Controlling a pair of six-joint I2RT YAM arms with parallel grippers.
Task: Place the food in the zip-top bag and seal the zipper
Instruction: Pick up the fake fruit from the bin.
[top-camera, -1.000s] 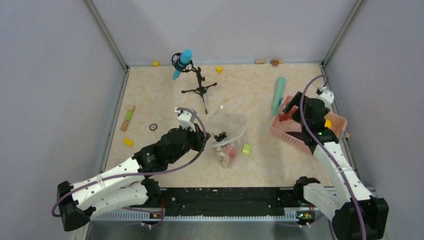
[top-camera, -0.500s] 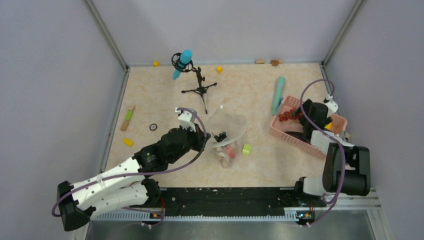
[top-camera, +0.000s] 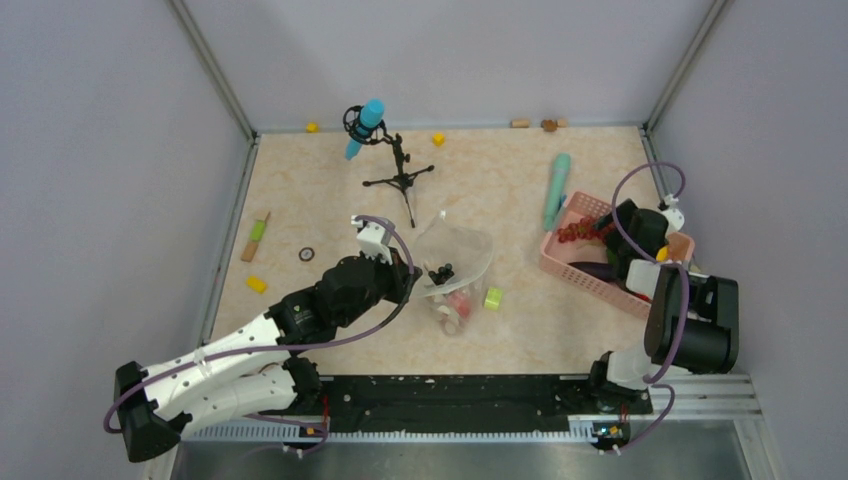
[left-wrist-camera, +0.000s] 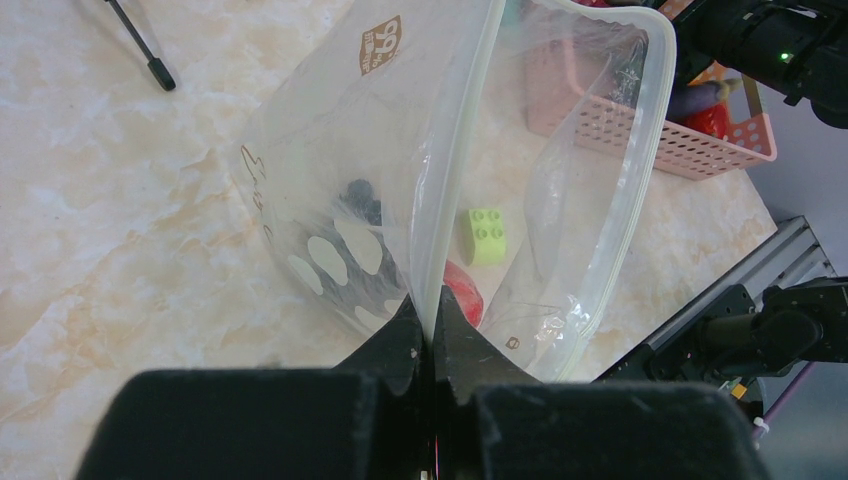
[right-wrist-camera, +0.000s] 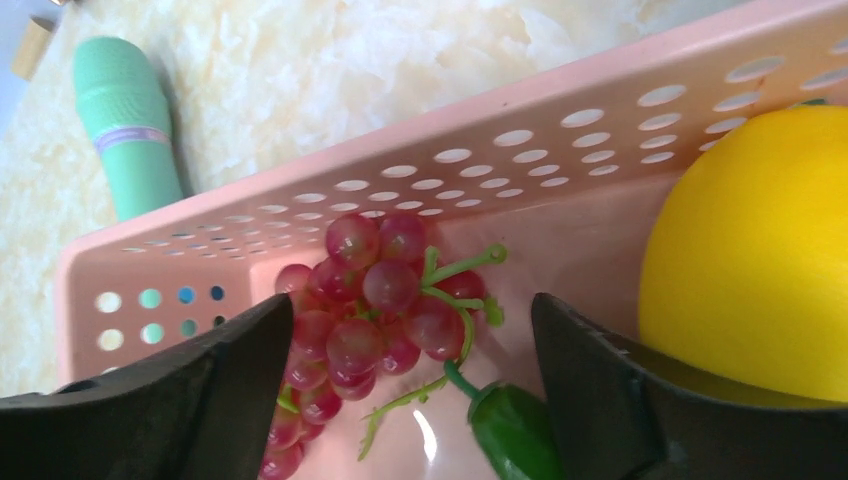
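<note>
The zip-top bag (top-camera: 458, 252) lies mid-table, its mouth held up and gaping. My left gripper (left-wrist-camera: 432, 318) is shut on the bag's rim, by the white zipper (left-wrist-camera: 652, 120). Dark grapes (top-camera: 438, 272) and a red piece (left-wrist-camera: 462, 290) show through the dotted plastic. My right gripper (right-wrist-camera: 412, 320) is open inside the pink basket (right-wrist-camera: 500, 140), its fingers on either side of a red grape bunch (right-wrist-camera: 370, 300). A yellow lemon (right-wrist-camera: 750, 250) and a green pepper (right-wrist-camera: 515, 430) lie beside the bunch. From above, the right gripper (top-camera: 598, 238) dips into the basket (top-camera: 575, 275).
A lime-green block (top-camera: 493, 298) sits just right of the bag. A teal cylinder (top-camera: 556, 188) lies behind the basket. A microphone stand (top-camera: 395, 165) stands at the back. At the left are a yellow block (top-camera: 257, 284) and a small ring (top-camera: 306, 254).
The right arm has folded back and its gripper has shifted right at the basket, uncovering more of the red grapes and the eggplant. The left arm and the bag have stayed put.
</note>
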